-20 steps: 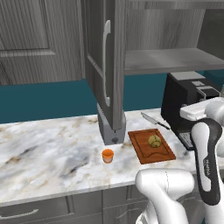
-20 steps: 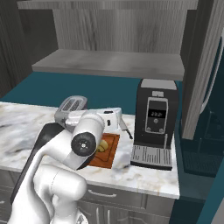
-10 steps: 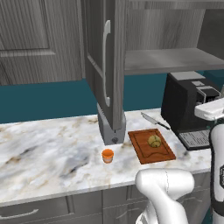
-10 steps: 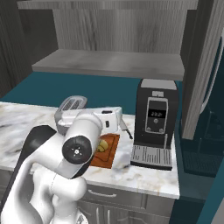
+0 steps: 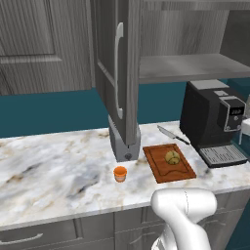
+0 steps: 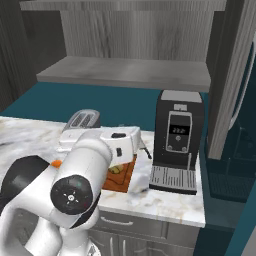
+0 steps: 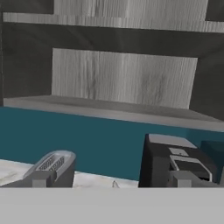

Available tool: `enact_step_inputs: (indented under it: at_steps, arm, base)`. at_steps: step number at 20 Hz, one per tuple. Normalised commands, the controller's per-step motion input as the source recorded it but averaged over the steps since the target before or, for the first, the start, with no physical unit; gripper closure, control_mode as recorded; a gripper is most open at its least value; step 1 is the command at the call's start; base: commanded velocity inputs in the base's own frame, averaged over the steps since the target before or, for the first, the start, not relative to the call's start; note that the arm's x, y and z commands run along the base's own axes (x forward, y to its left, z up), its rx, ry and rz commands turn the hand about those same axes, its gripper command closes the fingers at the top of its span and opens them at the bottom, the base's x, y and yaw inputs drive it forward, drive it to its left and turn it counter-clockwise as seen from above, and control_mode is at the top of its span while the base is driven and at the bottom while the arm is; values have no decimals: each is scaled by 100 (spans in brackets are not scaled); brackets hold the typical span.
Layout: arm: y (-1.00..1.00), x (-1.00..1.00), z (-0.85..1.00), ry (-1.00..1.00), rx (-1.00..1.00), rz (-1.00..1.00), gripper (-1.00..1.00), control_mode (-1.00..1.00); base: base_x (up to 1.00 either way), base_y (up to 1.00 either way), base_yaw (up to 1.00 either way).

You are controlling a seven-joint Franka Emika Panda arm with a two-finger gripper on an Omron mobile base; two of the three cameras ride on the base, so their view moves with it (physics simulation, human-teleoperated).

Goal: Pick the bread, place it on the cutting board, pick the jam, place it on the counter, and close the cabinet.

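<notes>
Left base view: bread [image 5: 171, 157] sits on cutting board [image 5: 169, 162], near its back half. Jam [image 5: 120, 174] stands on counter [image 5: 58, 161], left of board, apart from it, just in front of open cabinet door [image 5: 119, 73]. Door swung out toward camera, bar handle [image 5: 117, 70] facing left; shelf [image 5: 190, 67] inside bare. Knife [image 5: 173, 135] lies behind board, coffee machine [image 5: 212, 122] to its right.

Right base view: arm covers most of board [image 6: 123, 176]; small part of bread [image 6: 116, 169] shows. Toaster [image 6: 82, 120] at back of counter, coffee machine at right.

Hand view: cam faces cabinet [image 7: 122, 76] interior and shelf edge, with toaster lower left, coffee machine lower right. Claw fingertips not clear here; claw spread wide, grasping nothing
</notes>
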Motion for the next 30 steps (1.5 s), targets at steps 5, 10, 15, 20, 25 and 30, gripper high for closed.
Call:
enact_step_inputs:
  at_steps: [5,10,15,20,25,30]
  arm:
    - [-19,-53,17,-7,0,-8,-100,-100]
    - [-20,-51,12,-8,0,-8,-100,-100]
    - [-12,-43,8,-7,0,-4,-100,-100]
    - [-6,-48,6,-8,0,0,-100,-100]
    - [-10,-40,4,-5,0,0,-100,-100]
    - [-29,-10,0,0,0,0,-100,-100]
  base:
    - [0,0,0]
    - [0,0,0]
    - [0,0,0]
    - [0,0,0]
    - [0,0,0]
    - [0,0,0]
